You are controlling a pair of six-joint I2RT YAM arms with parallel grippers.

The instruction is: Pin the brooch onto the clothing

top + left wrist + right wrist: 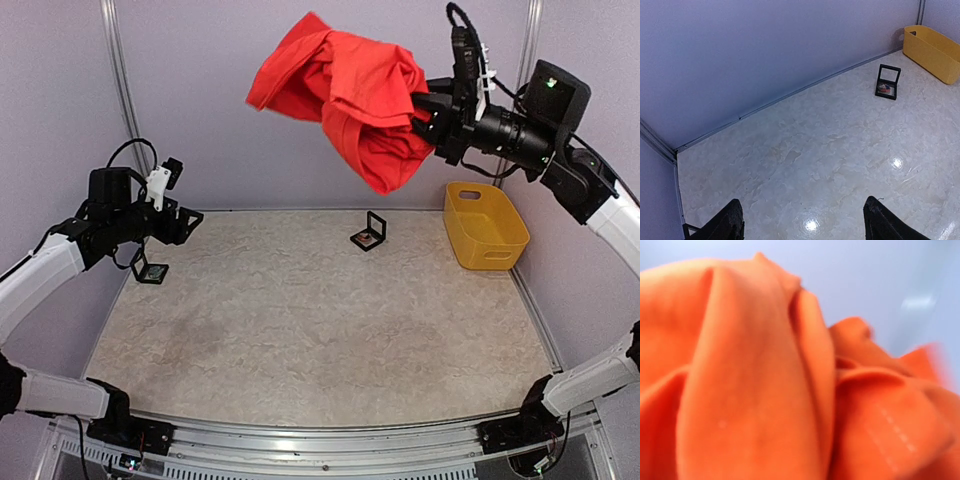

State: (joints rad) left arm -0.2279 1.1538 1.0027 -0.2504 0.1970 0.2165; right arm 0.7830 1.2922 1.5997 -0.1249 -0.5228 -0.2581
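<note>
Your right claw (424, 112) clutched the red shirt (340, 90) aloft (to drape it flat, I'd guess); left claw (802, 207) hung spread, empty.

The scene is being lit brightly from above. Two glare spots are being reflected by the glossy beige marbled tabletop (830, 150). The bright red soft-fabric T-shirt (765, 390) is being rendered blurred in the right wrist view.

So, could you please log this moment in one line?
right gripper: red T-shirt aloft | left gripper: open, empty | black case: on table
</note>
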